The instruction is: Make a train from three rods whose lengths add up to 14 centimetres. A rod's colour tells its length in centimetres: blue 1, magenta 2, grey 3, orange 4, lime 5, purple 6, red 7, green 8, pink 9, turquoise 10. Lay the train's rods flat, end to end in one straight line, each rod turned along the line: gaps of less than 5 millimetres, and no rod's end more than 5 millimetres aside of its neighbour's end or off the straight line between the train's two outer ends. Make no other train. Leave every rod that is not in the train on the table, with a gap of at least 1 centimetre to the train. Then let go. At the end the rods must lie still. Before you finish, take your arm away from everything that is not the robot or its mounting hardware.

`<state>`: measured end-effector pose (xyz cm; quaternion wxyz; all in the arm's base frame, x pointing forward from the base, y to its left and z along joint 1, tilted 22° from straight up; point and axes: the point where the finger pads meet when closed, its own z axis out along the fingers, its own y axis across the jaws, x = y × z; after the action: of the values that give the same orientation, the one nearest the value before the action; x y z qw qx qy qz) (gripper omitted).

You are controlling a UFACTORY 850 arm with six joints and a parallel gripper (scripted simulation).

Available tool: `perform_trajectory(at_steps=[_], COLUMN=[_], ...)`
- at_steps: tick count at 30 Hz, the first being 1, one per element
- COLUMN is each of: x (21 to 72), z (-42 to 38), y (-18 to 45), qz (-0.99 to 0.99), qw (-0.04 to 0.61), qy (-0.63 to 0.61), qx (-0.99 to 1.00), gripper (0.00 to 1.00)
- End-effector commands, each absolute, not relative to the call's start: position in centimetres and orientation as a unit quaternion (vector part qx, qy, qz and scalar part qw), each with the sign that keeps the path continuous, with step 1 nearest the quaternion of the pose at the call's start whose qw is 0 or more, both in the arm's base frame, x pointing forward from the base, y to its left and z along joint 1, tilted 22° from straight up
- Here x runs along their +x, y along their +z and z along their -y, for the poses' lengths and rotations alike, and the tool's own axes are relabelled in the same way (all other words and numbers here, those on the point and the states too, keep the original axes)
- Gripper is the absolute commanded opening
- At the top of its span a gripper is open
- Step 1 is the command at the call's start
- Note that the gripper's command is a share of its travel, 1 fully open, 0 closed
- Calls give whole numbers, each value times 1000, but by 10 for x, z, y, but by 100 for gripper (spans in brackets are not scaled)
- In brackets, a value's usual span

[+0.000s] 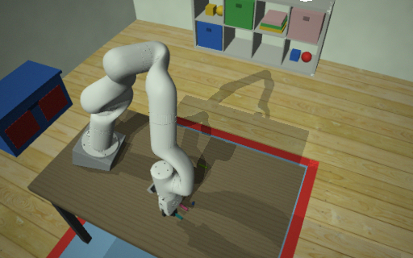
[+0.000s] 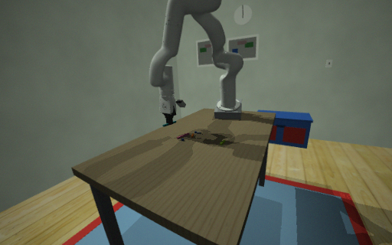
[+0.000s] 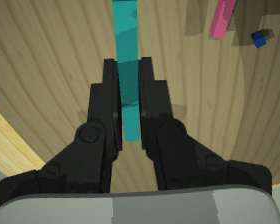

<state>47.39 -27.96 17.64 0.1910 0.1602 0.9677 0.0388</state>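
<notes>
Turquoise rod [image 3: 127, 63] in the grip of the gripper [image 3: 130, 106] — the black fingers are nearly shut on its near half, and the far half juts out ahead along the table [image 3: 51, 43]. From the exterior view the rod hangs above the table near its edge, just to the left of the cluster of other rods. In the wrist view a pink rod [image 3: 225, 3] lies off to the upper right with a small blue rod [image 3: 259, 38] beside it; neither touches the turquoise one. The top view shows a lime rod [image 1: 203, 165] farther off, beyond the arm.

No train is visible yet — no rods lie end to end in any view. By colour the held rod counts ten, so four more must come from two rods; blue and grey would fit, though a grey rod cannot be picked out here. What seems left: setting the turquoise rod flat, butting two short rods to it in one line, keeping the spare rods well apart, then releasing.
</notes>
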Motion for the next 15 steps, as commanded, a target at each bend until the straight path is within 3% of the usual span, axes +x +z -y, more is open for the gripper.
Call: perform_trajectory(at_steps=[1,15], x=[467,464], z=[280,280], y=[196,203], qz=[-969,-969], qw=[184,184], qy=[40,40], qx=[161,161], gripper=[4,4])
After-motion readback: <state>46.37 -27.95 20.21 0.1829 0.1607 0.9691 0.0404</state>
